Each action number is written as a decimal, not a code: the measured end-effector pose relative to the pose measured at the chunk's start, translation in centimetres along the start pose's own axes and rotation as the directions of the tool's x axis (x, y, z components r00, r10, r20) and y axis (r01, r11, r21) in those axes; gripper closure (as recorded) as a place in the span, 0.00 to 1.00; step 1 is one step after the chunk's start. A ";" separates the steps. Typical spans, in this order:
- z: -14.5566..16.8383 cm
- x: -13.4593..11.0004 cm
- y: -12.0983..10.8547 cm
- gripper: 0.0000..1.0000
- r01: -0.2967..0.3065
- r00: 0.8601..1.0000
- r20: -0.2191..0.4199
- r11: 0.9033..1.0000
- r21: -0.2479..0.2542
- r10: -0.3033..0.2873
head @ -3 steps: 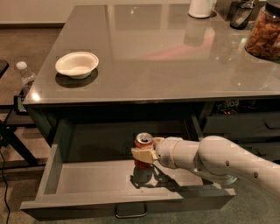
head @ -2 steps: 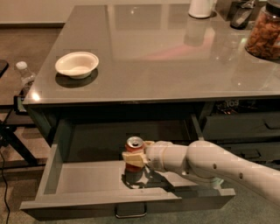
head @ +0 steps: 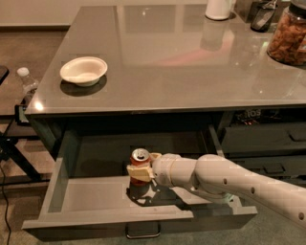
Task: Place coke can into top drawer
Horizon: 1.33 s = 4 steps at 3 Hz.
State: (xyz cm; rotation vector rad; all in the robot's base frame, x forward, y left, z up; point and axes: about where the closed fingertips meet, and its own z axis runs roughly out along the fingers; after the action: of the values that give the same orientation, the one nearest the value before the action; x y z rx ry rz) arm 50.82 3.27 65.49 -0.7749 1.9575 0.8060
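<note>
The coke can (head: 139, 160), red with a silver top, stands upright inside the open top drawer (head: 86, 196), near the middle of its pale grey floor. My gripper (head: 141, 165) reaches in from the right on a white arm and is shut on the coke can, one beige finger in front of the can and one behind it. The can's base is at or just above the drawer floor; I cannot tell whether it touches. The drawer's metal bar handle (head: 142, 233) shows at the bottom edge.
A white bowl (head: 83, 71) sits on the grey tabletop at the left. A white jug (head: 219, 8) and a jar of snacks (head: 288, 34) stand at the back right. Narrower dark drawers (head: 260, 139) are at the right. A water bottle (head: 27, 85) stands left of the table.
My gripper has carried the coke can leftward inside the drawer, from right of centre to about the middle, and a little lower toward the drawer floor.
</note>
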 end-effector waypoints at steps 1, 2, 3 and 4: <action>0.3 -0.1 0.1 1.00 0.005 1.000 0.012 1.000 -0.002 -0.005; 0.4 0.0 0.3 1.00 0.012 1.000 0.022 1.000 -0.005 -0.012; 0.4 0.0 0.3 0.81 0.012 1.000 0.022 1.000 -0.005 -0.012; 0.4 0.0 0.3 0.58 0.012 1.000 0.022 1.000 -0.005 -0.012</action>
State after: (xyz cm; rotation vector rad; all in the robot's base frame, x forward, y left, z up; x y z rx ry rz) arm 50.77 3.75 65.39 -0.7778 1.9304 0.8095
